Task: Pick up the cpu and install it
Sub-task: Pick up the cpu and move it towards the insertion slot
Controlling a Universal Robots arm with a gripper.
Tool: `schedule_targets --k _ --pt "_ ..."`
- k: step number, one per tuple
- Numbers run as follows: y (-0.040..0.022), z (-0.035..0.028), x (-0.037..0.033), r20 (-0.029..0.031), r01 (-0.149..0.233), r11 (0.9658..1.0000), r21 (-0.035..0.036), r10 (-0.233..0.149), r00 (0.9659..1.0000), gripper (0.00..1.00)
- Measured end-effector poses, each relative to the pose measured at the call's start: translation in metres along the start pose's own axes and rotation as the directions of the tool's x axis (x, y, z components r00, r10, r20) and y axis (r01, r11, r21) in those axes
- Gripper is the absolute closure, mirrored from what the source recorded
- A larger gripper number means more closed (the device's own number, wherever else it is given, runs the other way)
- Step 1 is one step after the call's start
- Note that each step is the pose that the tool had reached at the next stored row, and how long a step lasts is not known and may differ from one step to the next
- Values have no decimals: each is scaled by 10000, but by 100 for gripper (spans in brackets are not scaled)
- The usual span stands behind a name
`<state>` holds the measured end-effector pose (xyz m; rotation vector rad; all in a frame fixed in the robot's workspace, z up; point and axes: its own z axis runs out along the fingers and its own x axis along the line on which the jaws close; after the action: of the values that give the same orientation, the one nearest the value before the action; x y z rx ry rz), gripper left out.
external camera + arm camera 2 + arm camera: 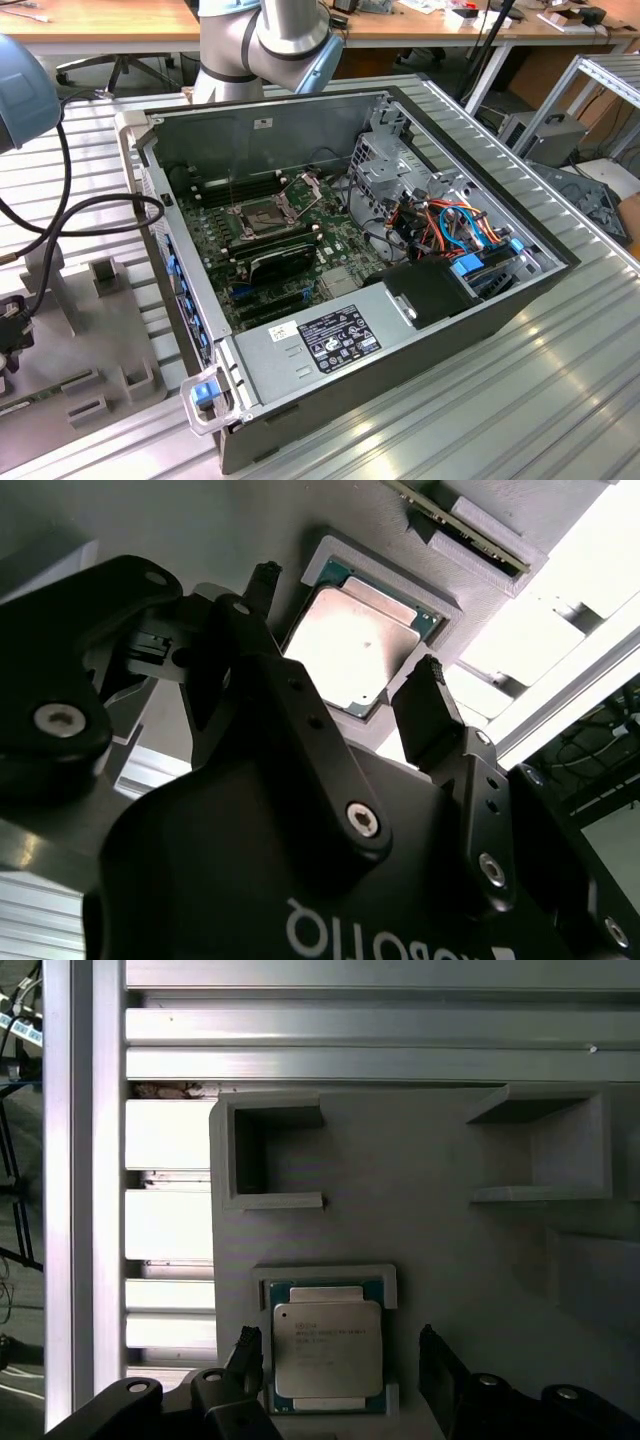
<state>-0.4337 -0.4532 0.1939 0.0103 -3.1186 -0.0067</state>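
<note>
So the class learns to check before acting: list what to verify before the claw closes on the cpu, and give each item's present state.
1. The cpu lies flat in its grey holder: ok.
2. The claw is open, with one finger on each side of the cpu: ok.
3. The claw is centred over the cpu in both wrist views: ok.
4. The socket in the case looks to have its frame raised: ok.
5. The socket is free of debris: cannot tell.
6. The cpu's corner mark matches the socket: cannot tell.
</note>
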Motion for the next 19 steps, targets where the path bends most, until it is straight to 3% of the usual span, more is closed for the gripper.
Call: schedule_targets --k 3,19 --pt "0 -1 0 -3 -1 10000 40 1 10000 27" --pt "0 15 0 -1 -1 10000 45 1 10000 27"
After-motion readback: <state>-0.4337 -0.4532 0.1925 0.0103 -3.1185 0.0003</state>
